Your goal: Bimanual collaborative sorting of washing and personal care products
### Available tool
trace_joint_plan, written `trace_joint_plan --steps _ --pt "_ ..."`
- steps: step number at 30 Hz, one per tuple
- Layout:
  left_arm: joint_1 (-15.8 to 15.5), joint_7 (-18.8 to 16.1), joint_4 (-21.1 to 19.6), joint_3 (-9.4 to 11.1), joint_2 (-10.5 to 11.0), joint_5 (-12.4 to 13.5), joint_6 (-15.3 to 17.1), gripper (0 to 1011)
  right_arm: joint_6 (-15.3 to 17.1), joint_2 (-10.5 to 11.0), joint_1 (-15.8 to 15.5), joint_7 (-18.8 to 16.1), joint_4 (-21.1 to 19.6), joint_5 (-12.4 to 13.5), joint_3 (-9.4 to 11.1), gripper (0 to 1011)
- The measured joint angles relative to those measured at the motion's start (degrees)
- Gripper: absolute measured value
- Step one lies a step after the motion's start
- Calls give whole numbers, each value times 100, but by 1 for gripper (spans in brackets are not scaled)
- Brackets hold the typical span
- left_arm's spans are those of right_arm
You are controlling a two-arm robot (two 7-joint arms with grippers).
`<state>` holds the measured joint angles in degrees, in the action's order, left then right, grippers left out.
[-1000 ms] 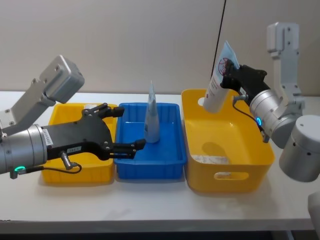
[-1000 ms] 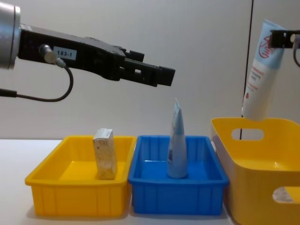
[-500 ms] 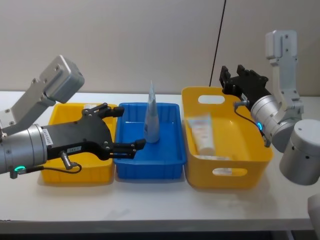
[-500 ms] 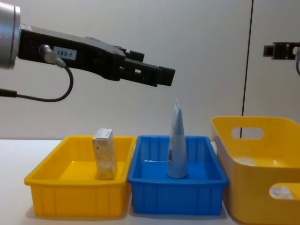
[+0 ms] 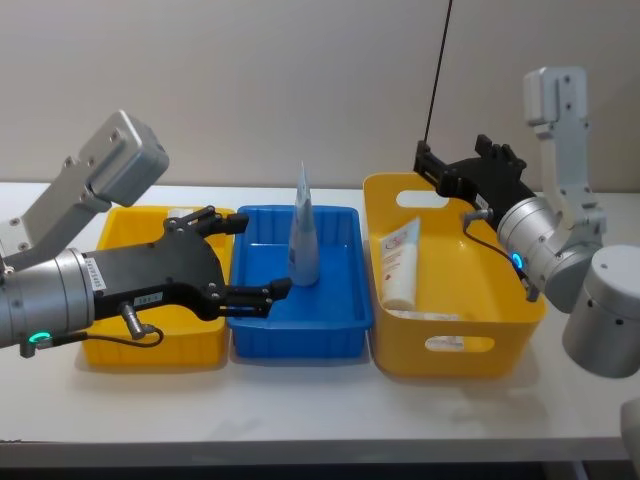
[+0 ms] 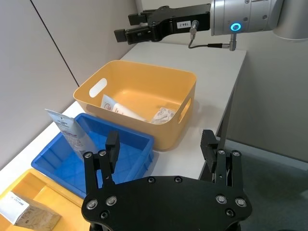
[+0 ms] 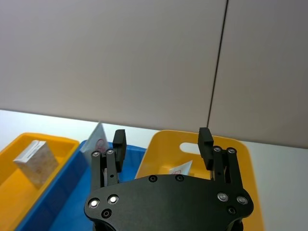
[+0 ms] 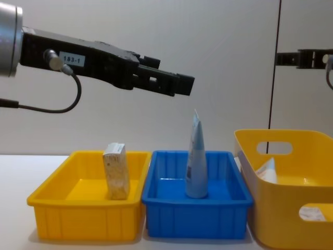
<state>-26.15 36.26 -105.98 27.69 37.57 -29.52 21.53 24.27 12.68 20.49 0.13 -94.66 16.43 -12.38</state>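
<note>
Both grippers are empty with fingers spread: the left gripper (image 5: 240,258) hangs over the seam between the yellow plastic tray (image 5: 105,345) and the blue plastic tray (image 5: 340,330), and the right gripper (image 5: 455,165) hovers above the back rim of the big yellow basket with handle cut-outs (image 5: 500,320). A label on the left arm reads "183-1" in the chest view; the right arm's label, seen from the left wrist, looks like "184-?", its last digit unreadable.

Inside the basket, a white tube with red print (image 5: 398,265) lies leaning toward 12 o'clock against the wall; its writing cannot be read. A small white printed pack (image 6: 162,115) sits just beside it, partly hidden. A tall tapered pale-blue-and-white tube (image 5: 304,232) stands upright in the blue tray. At 9 o'clock from it, a beige speckled carton (image 8: 116,171) stands in the yellow tray.
</note>
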Motion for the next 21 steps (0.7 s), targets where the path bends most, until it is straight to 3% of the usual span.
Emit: trace_joint_plan --steps 5,21 --pt "0 0 0 0 0 0 0 1001 57 76 -94 -262 -148 99 -30 997" --pt "0 0 0 0 0 0 0 1001 248 442 -440 -1184 -705 514 -190 1000"
